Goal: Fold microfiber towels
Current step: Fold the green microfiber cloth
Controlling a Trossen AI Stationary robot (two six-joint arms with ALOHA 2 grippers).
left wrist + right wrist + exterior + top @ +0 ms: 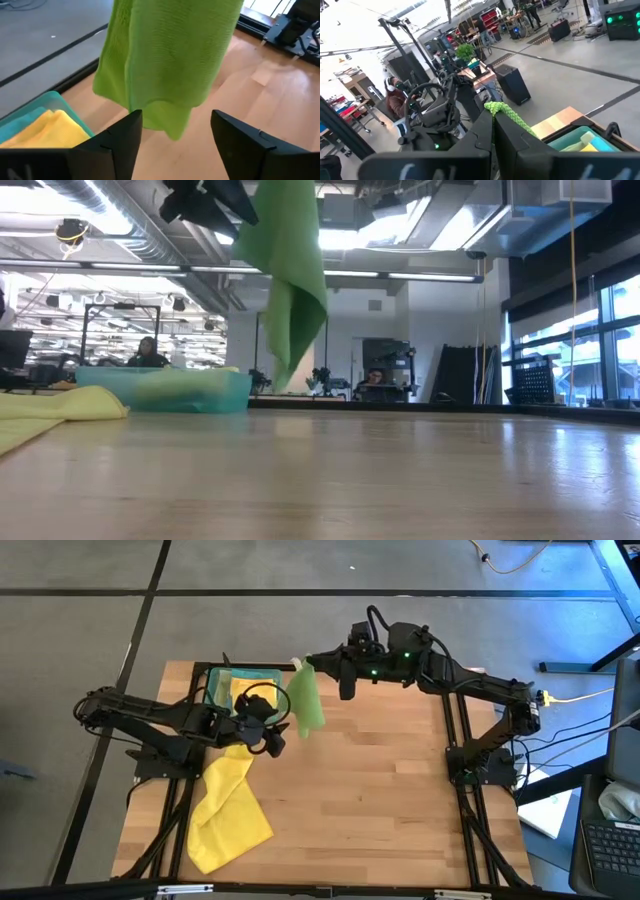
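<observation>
A bright green towel (306,702) hangs in the air over the table's far middle; it also shows in the low view (290,280). My right gripper (308,664) is shut on the towel's top. My left gripper (277,737) is open, its fingers just short of the towel, above its lower end (172,125), without touching it. A yellow towel (228,812) lies spread and rumpled on the table at the near left. A yellow and a teal towel (47,130) lie in the teal tray (262,673). My right gripper pinches a bunched top corner of the green towel (504,112) between its two shut fingers. The fingers come roughly level from the table's right side. The towel hangs slack below the fingers in loose vertical folds, its lower end clear of the table.
The teal tray (165,391) stands at the table's far left, just behind my left gripper. The yellow towel (50,405) covers the near left. Bare wood lies in the middle and right (380,790). People sit in the room beyond the table.
</observation>
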